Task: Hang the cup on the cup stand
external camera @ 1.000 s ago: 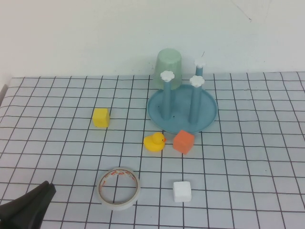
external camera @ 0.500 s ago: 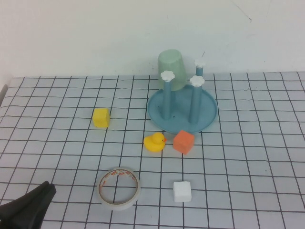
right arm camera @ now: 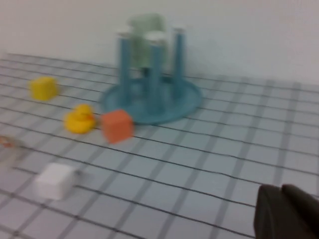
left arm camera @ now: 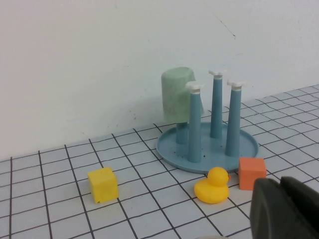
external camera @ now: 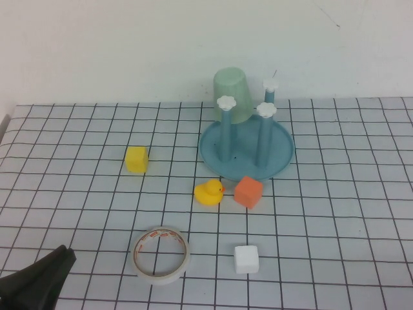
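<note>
A gridded desk (external camera: 335, 258) fills the frame. Upper centre, one blue cup stand (external camera: 246, 148) with four posts carries one mint cup (external camera: 233, 94) upside down on its far-left post; it looks light, stiff, slippery, best held around its sides. Below: one tape roll (external camera: 161, 254), one duck (external camera: 209, 192), three blocks. Left hand (external camera: 32, 284) bottom left, right hand (right arm camera: 286, 213) unseen from above; both are shut on nothing.

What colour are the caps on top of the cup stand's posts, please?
White caps, clearest in the left wrist view.

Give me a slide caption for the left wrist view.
Mint cup hangs upside down on blue cup stand; left hand low in front, right hand unseen.
</note>
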`<state>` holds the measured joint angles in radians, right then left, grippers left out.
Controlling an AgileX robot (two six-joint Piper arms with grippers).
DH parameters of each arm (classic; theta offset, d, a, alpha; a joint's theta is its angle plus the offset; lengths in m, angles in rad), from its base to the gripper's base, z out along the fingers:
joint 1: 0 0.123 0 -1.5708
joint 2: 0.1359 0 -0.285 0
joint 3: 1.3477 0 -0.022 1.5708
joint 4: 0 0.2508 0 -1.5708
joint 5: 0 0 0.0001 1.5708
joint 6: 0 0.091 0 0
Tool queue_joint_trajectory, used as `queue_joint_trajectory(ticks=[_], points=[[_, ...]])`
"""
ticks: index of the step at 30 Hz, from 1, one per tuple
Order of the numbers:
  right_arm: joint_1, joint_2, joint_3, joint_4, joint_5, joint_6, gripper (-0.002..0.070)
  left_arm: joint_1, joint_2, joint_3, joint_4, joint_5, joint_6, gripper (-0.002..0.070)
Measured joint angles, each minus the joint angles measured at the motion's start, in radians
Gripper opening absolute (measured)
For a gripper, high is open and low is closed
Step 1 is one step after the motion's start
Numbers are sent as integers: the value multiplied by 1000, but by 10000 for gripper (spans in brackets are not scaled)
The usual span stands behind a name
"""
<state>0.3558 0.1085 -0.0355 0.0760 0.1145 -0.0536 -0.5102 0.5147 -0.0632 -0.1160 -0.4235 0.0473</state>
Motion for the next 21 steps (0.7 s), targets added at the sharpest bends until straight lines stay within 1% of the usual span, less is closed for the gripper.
queue_joint_trajectory(ticks=[8, 11, 13, 15, 21], points=[[-391, -99, 24, -44, 53, 7, -1, 0, 0, 0, 0, 0, 0, -1], [-491, -118, 27, -57, 82, 7, -1, 0, 0, 0, 0, 0, 0, -1], [-523, -120, 42, -61, 83, 15, -1, 0, 0, 0, 0, 0, 0, -1], [-528, -120, 62, -76, 89, 65, -1, 0, 0, 0, 0, 0, 0, -1], [-457, -120, 63, -140, 149, 186, -1, 0, 0, 0, 0, 0, 0, -1]])
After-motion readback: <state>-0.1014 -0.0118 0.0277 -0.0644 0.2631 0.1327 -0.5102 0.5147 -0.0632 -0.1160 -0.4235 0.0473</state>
